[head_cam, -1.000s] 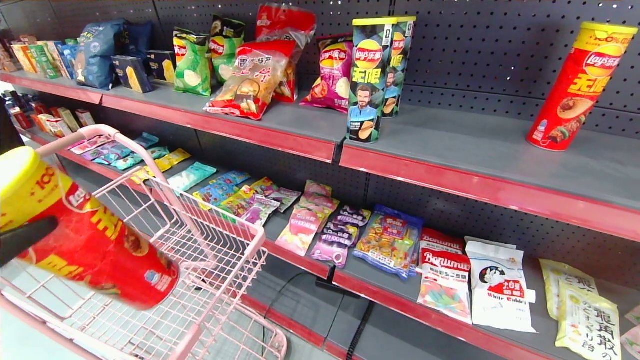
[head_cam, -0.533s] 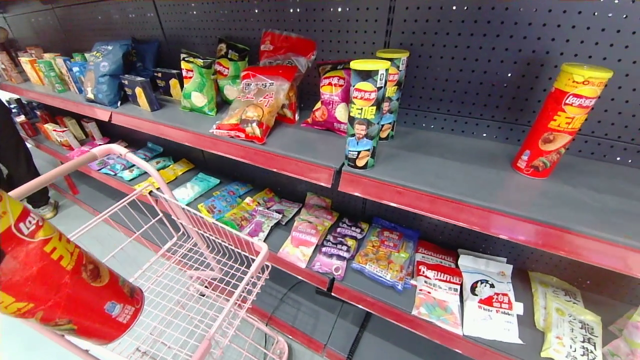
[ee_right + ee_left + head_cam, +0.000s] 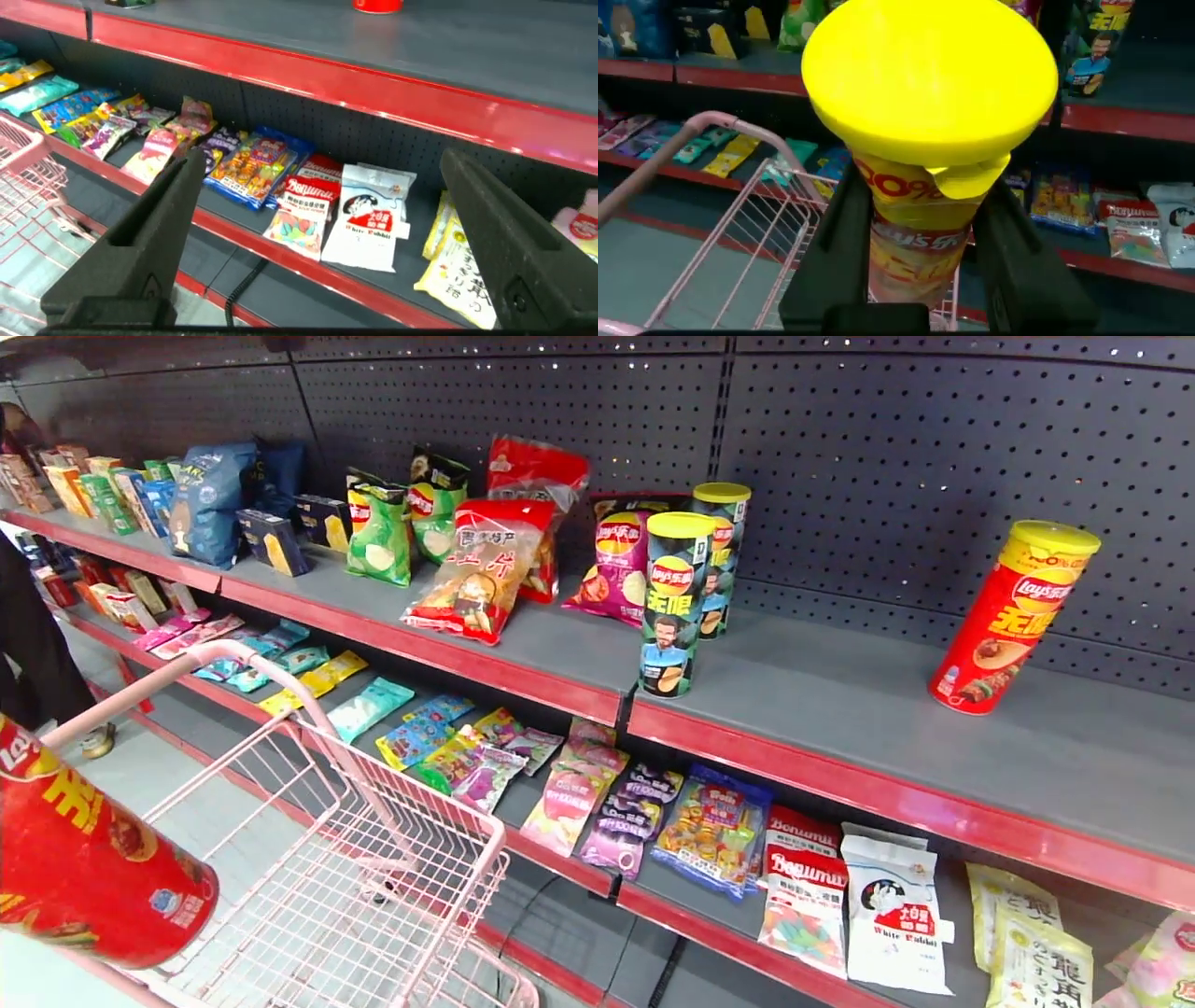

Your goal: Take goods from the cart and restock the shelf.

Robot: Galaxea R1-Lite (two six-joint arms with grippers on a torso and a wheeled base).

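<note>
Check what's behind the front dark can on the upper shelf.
Behind the front can stands a second dark can with a yellow lid, then the pegboard. The front can hides the second one's lower left side.

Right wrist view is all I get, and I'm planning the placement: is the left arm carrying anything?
Observer: Yes, the left gripper is shut on a red can with a yellow lid.
Operator: Where is it?
Observer: Low at the robot's left, by the pink cart.
Operator: Room on the upper shelf?
Observer: A bare stretch lies between two dark cans and a lone red can, all upright.
</note>
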